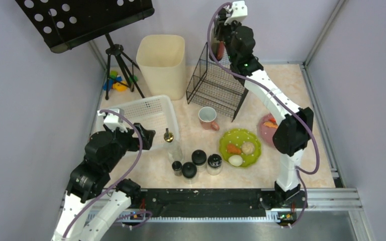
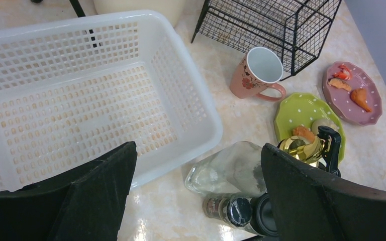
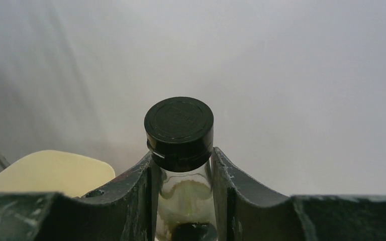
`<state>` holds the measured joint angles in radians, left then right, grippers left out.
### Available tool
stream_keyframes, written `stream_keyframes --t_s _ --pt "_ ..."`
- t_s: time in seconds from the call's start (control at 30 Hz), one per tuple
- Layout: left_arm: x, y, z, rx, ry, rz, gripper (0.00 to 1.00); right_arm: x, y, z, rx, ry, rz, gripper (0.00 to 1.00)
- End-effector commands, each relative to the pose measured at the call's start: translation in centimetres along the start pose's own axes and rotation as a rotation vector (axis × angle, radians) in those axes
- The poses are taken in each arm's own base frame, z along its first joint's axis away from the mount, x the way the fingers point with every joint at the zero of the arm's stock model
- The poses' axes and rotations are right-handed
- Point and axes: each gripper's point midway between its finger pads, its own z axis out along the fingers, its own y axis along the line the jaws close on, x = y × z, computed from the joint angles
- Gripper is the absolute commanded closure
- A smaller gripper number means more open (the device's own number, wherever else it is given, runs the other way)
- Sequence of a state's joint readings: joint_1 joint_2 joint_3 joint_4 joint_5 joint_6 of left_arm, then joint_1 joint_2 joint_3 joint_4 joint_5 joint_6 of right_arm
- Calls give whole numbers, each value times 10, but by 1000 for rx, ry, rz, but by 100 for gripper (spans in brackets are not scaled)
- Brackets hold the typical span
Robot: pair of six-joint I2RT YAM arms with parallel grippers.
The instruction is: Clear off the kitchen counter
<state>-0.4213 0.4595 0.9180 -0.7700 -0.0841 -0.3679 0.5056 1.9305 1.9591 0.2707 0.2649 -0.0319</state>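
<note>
The kitchen counter (image 1: 261,83) is glossy beige-pink marble. My left gripper (image 1: 148,138) is open and empty, high over the counter near the white basket (image 1: 146,113) and a clear glass bottle (image 1: 172,145) with a gold pourer. In the left wrist view the left gripper (image 2: 196,196) stands over the edge of the white basket, with the bottle (image 2: 231,168) beside its right finger. My right gripper (image 1: 223,46) is raised at the back above the wire rack (image 1: 216,83). In the right wrist view the right gripper (image 3: 181,158) is shut on a small glass jar (image 3: 179,125) with a black cap.
Several black-capped spice jars (image 1: 199,157) stand by the bottle. A pink mug (image 1: 208,118), a green plate (image 1: 227,138) with food and a pink plate (image 1: 264,131) with scraps lie to the right. A cream bin (image 1: 162,63) and a music-stand tripod (image 1: 118,65) stand at the back.
</note>
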Motion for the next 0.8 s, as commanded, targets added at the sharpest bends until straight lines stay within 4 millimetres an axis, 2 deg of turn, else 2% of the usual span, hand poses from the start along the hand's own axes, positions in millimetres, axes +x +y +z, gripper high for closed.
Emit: stream_keyframes --t_s 0.0,0.3,0.43,0.77 --pt "-5 -4 3 23 -34 -10 2 -92 -7 8 18 -294 91 100" --pt "-1 -4 5 32 -23 7 2 -69 -12 31 40 -303 56 100" --pt "1 -4 8 32 -22 17 2 -48 -15 39 62 -277 43 100" --pt "7 -4 14 36 -3 20 2 -10 -26 47 88 -217 32 100"
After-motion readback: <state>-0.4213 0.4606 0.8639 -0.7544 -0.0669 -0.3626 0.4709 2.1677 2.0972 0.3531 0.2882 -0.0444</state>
